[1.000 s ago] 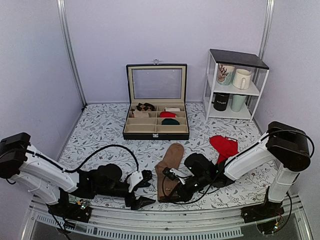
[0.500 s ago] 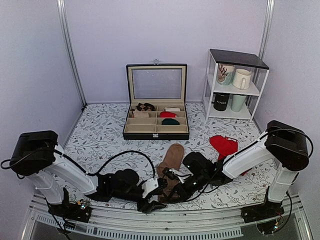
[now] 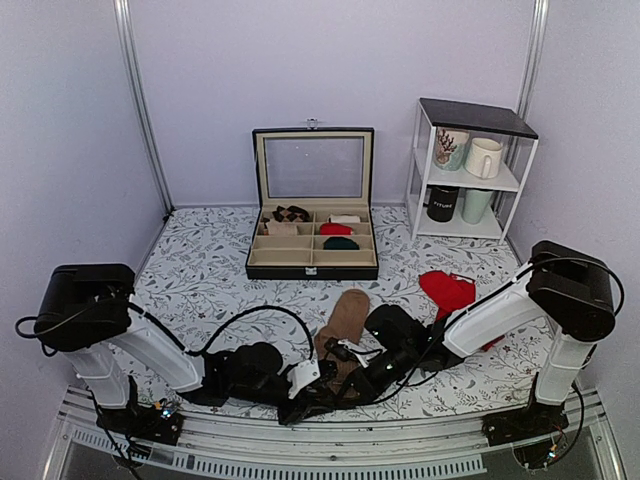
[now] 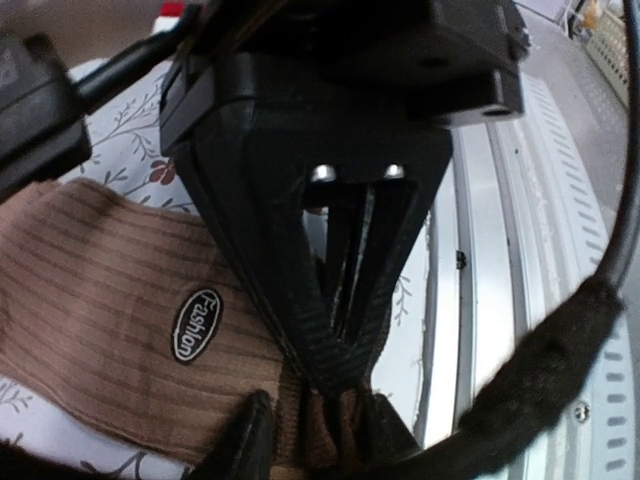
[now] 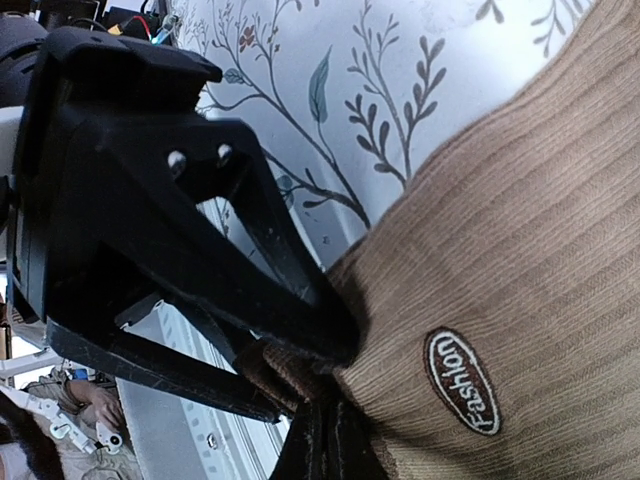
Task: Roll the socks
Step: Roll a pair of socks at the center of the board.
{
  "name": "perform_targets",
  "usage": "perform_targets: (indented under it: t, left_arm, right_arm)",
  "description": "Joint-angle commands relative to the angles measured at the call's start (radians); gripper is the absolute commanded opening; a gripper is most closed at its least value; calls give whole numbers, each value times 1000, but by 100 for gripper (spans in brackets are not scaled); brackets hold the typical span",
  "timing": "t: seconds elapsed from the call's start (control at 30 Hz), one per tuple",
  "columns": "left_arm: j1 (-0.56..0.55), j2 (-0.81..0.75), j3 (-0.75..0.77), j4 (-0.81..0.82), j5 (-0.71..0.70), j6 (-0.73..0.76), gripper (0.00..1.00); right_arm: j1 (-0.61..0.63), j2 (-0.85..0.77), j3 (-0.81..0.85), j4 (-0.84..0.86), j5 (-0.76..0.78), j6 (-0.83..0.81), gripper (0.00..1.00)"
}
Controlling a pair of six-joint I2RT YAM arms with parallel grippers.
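Note:
The tan ribbed socks (image 3: 348, 312) lie flat and long near the table's front, with a "Fashion" patch showing (image 4: 196, 325). Both grippers meet at the socks' near end. In the left wrist view my left gripper (image 4: 318, 428) has its fingers on either side of a bunched fold of the socks' edge, with fabric filling the gap. My right gripper (image 4: 340, 365) points in from the opposite side, shut on the same edge. In the right wrist view my right gripper (image 5: 325, 445) pinches the socks (image 5: 520, 260) right next to the left gripper (image 5: 300, 375).
An open compartment case (image 3: 312, 268) holding several small rolls stands at the back middle. Red socks (image 3: 447, 292) lie to the right of the tan pair. A white shelf (image 3: 425, 175) with mugs stands at the back right. The metal front rail (image 3: 300, 445) runs just in front of the grippers.
My left arm has swung right to the socks' near end and its jaws have narrowed onto the fabric. The right gripper has stayed shut on that end.

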Motion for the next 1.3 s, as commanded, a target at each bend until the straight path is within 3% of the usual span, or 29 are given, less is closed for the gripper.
perform_targets:
  t: [0.0, 0.07, 0.2, 0.3, 0.4, 0.57, 0.83, 1.17, 1.27]
  left_arm:
    - [-14, 42, 7, 38, 27, -14, 25]
    - [-14, 52, 6, 45, 29, -20, 0]
    - [-14, 54, -13, 61, 30, -47, 0]
    - [-14, 53, -34, 55, 28, -88, 0]
    - [-11, 50, -42, 15, 30, -167, 0]
    - [-7, 38, -63, -79, 68, -308, 0]
    - [6, 57, -101, -96, 128, -411, 0]
    - [16, 83, -99, -74, 151, -420, 0]
    - [20, 89, -99, -68, 157, -419, 0]
  right_arm:
    - [-2, 49, 12, -55, -10, 9, 1]
    - [-3, 53, 16, -55, -11, 9, 1]
    - [-4, 53, 20, -51, -10, 9, 3]
    - [-7, 15, 18, -51, 25, -19, 11]
    - [-7, -126, -36, 20, 136, -113, 28]
    - [20, -359, -264, 338, 265, -340, 50]
    - [151, -261, -300, 440, 311, -596, 52]
    - [253, -152, -256, 374, 383, -631, 52]
    - [258, -123, -251, 367, 435, -621, 46]
